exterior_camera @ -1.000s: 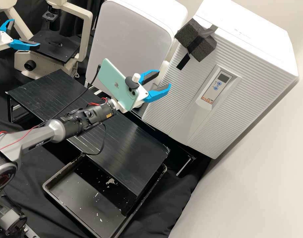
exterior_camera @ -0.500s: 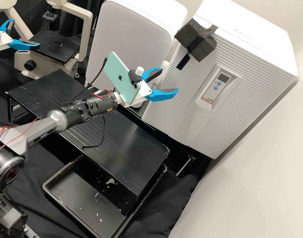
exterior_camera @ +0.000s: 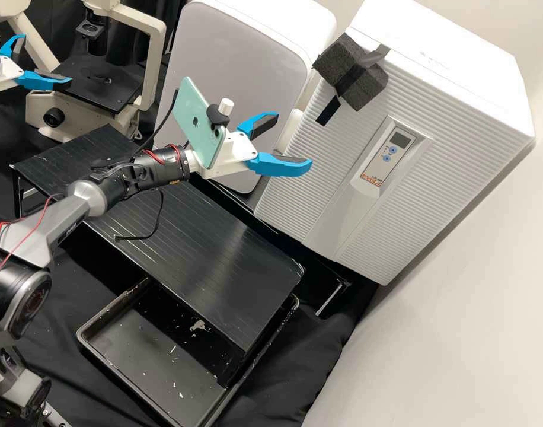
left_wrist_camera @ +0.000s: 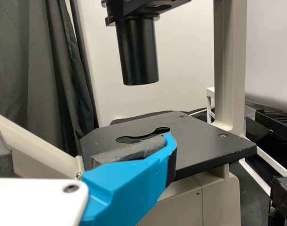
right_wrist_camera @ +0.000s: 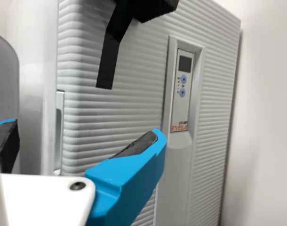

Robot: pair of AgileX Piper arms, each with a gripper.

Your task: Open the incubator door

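The ribbed incubator door (exterior_camera: 337, 154) stands just beyond the right gripper (exterior_camera: 294, 142), fingers spread wide around air; contact unclear!

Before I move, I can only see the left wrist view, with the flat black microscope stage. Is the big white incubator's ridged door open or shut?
Observer: The high view shows the white incubator's ridged door looking shut.

Operator: Oh! Is the other gripper, the white one with bright blue fingers, holding anything?

Observer: No. In the high view the right gripper is open, with nothing between its fingers.

Operator: Is anything stuck on the incubator?

Observer: Yes, a dark grey foam block, held with black tape near the top of its front, also in the high view.
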